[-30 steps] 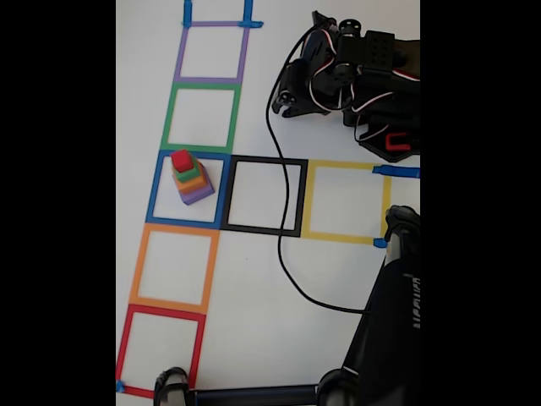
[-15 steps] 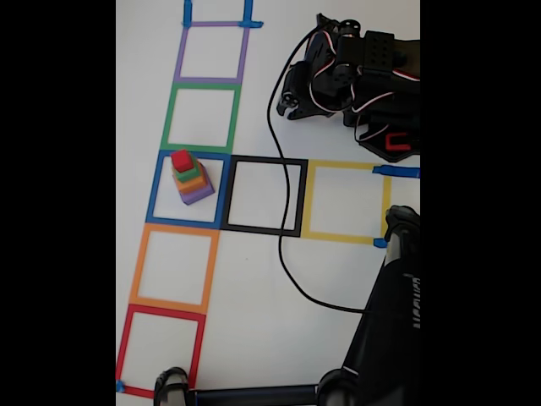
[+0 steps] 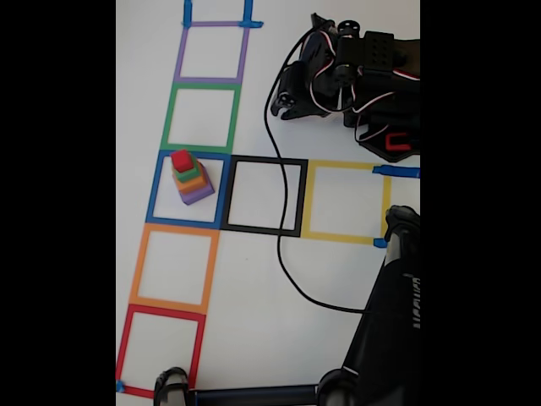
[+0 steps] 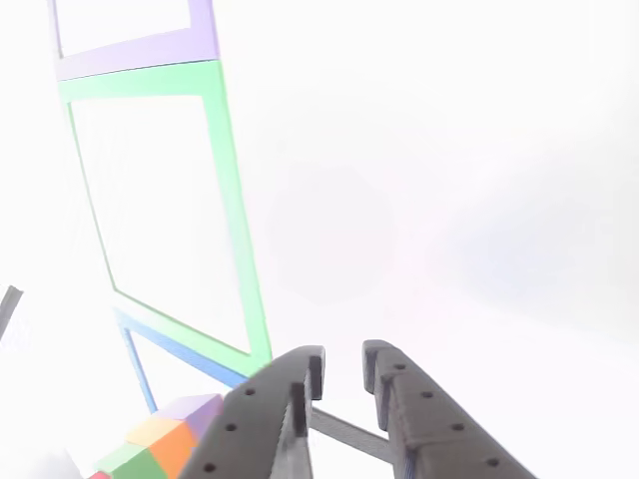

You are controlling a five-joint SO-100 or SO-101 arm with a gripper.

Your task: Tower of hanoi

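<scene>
The tower of hanoi [image 3: 190, 179] stands in the blue tape square [image 3: 154, 190] in the fixed view: red cube [image 3: 181, 159] on top, then green, orange and purple [image 3: 198, 194] at the bottom. My gripper [image 3: 283, 100] hangs off the folded arm at the upper right, well apart from the tower. In the other view the gripper [image 4: 344, 359] enters from the bottom, its two black fingers a narrow gap apart with nothing between them. The stack's purple [image 4: 195, 407], orange [image 4: 165, 441] and green [image 4: 125, 461] cubes sit at the lower left of it.
Tape squares run in a column: purple [image 3: 211, 80], green [image 3: 203, 85], blue, orange [image 3: 173, 228], red [image 3: 161, 311]; black [image 3: 262, 159] and yellow [image 3: 342, 165] squares extend right. A black cable [image 3: 283, 211] crosses the black square. A black stand [image 3: 389, 321] fills the lower right.
The gripper end of the arm nudged slightly right, then back left. The tower has not moved.
</scene>
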